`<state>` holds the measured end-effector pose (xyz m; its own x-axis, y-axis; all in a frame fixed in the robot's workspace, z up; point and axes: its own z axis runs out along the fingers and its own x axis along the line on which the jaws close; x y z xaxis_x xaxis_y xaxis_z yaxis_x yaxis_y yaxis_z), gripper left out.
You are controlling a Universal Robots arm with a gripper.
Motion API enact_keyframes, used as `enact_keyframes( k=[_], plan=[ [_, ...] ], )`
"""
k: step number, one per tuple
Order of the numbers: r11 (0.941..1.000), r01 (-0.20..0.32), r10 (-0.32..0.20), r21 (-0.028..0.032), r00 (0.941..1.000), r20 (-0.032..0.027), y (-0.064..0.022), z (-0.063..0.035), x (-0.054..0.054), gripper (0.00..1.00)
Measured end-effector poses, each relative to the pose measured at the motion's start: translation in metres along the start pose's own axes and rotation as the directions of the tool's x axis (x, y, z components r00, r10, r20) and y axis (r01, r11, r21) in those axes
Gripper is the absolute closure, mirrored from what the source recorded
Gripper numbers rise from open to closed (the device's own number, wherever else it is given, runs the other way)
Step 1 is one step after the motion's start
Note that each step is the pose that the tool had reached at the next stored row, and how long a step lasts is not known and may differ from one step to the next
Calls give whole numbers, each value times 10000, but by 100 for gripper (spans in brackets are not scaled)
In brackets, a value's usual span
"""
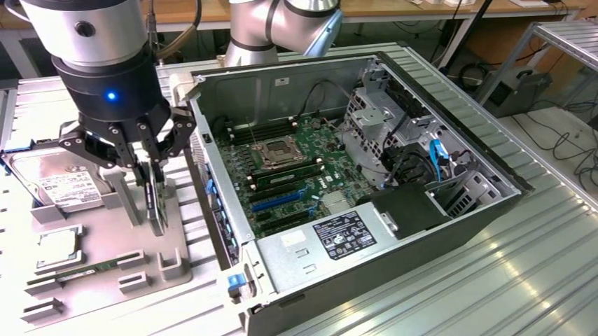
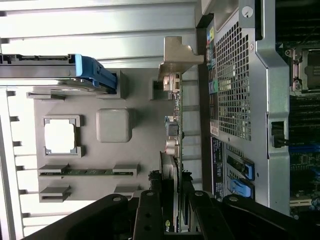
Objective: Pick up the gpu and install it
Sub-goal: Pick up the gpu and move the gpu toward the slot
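Gpu hangs in the gripper above the grey tray, on the tray's side nearest the computer case, at about eight o'clock in the exterior view. It is a thin, flat, dark card. In the exterior view a rounded black cooler shows on its face below the fingers. In the wrist view it appears edge-on as a narrow strip with small silver connector shells along it, a pale metal bracket at the end away from the gripper, and a small green mark near the fingers. The gripper hangs straight above the card, its black fingers closed against both faces of the gpu. The card has left its slot. The case lies open at three o'clock from the card, with its motherboard and blue slots facing up. On the tray, a silver hard drive sits at ten o'clock from the card. A square processor chip and a narrow green memory stick lie at about seven o'clock.
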<state>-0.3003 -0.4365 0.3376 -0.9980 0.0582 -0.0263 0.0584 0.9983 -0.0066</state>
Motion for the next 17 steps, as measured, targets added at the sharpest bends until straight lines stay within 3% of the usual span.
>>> enact_keyframes(
  k=[17],
  plan=[
    [10000, 0, 0, 0, 10000, 0, 0, -56, -2, 74]
  ],
)
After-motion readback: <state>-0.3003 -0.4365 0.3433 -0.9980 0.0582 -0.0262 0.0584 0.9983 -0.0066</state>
